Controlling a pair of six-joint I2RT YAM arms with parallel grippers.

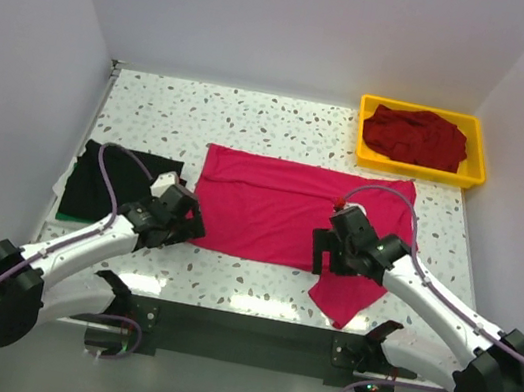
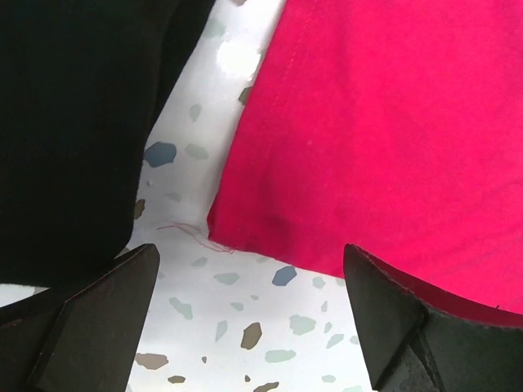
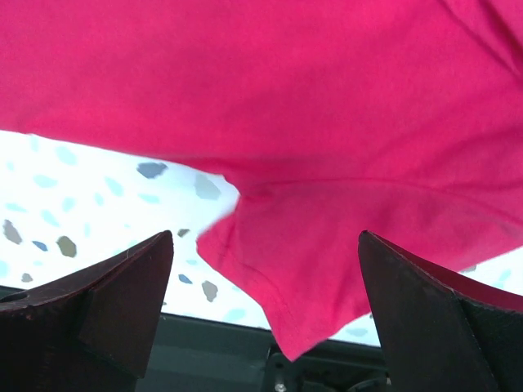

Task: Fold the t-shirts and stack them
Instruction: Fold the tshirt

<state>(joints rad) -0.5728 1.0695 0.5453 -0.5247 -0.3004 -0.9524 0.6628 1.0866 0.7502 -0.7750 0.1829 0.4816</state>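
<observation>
The pink-red t-shirt [image 1: 279, 214] lies flat in the middle of the speckled table [image 1: 205, 115]. It is spread wide from side to side. One sleeve [image 3: 278, 269] pokes out toward the near edge on my right.

My left gripper [image 2: 245, 306] hangs over the shirt's near left corner. Its two fingers [image 2: 98, 310] are far apart and hold nothing. The corner and a bit of bare table show in the gap between them. A thin loose thread [image 2: 192, 231] sticks out from that corner.

My right gripper [image 3: 261, 302] hangs over the sleeve. Its fingers [image 3: 106, 302] are spread wide too, with nothing pinched. I cannot tell if any fingertip touches the cloth.

The black t-shirt [image 1: 107, 184] lies on the left of the table, near the pink-red one but apart from it. My left arm [image 1: 80, 250] covers part of it, and my left wrist camera cuts it off. The dark maroon t-shirt [image 1: 417, 135] sits bunched up in the yellow tray [image 1: 399, 166] at the far right corner. From above, my right gripper hides a piece of the pink-red shirt.
</observation>
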